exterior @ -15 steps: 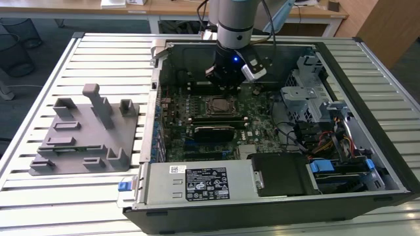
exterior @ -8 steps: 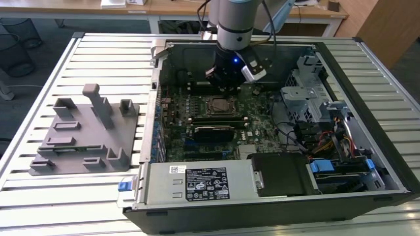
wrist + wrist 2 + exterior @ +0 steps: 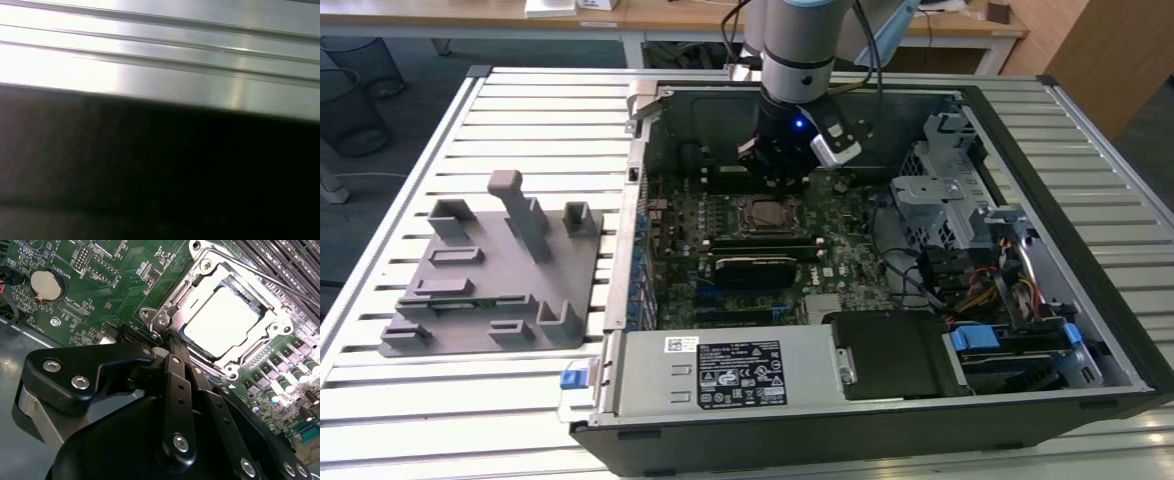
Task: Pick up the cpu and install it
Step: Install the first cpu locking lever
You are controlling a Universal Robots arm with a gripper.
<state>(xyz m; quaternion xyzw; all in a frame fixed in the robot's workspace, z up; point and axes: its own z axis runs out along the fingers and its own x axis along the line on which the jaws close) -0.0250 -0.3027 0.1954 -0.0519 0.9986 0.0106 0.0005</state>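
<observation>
Inside the open computer case [image 3: 1067,130], jaws together beside the socketed cpu [image 3: 227,320].

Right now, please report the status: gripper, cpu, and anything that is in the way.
Gripper low inside the computer case, just beside the socket, holding nothing. Cpu seated in the motherboard socket, metal frame around it. Nothing lying on the cpu.

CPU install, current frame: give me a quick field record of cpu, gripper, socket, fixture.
cpu: silver-topped chip lying inside the socket frame on the motherboard
socket frame: metal bracket surrounds the chip
gripper: beside the socket frame's corner, holding nothing that shows; in the exterior view it hangs inside the open case above the board
fixture: grey block with posts on the slatted table, on the exterior view's left of the case
motherboard: green
</observation>
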